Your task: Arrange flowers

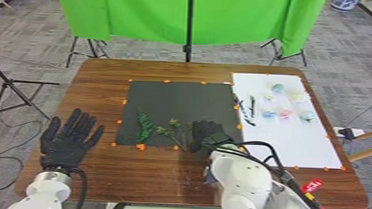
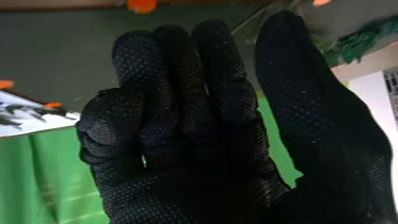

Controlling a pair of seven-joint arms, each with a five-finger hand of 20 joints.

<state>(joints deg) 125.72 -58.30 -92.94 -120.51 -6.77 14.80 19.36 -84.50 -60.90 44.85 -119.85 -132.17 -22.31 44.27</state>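
Right hand [image 1: 206, 131], fingers curled and close together, thumb apart, covers part of the black mat [image 1: 169, 99] by its near right corner. Beside it, a branching sprig [image 1: 174, 124] has faint stems; a leafy sprig [image 1: 144, 124] lies leftward. Pale flowers [image 1: 286, 114] dot the white sheet's [image 1: 292, 146] far half. Left hand [image 1: 65, 143]: spread, near the table's [image 1: 100, 177] left edge.

From my right hand [image 1: 206, 129], I have a way through toward 12 o'clock over bare black mat [image 1: 184, 100]. A leafy sprig [image 1: 174, 133] crowds me at 9, with a fern [image 1: 144, 125] beyond. Dark stems [image 1: 251, 110] at 1 and flowers [image 1: 285, 114] at 2 obstruct low passes; the white panel [image 1: 296, 146] offers room near 4
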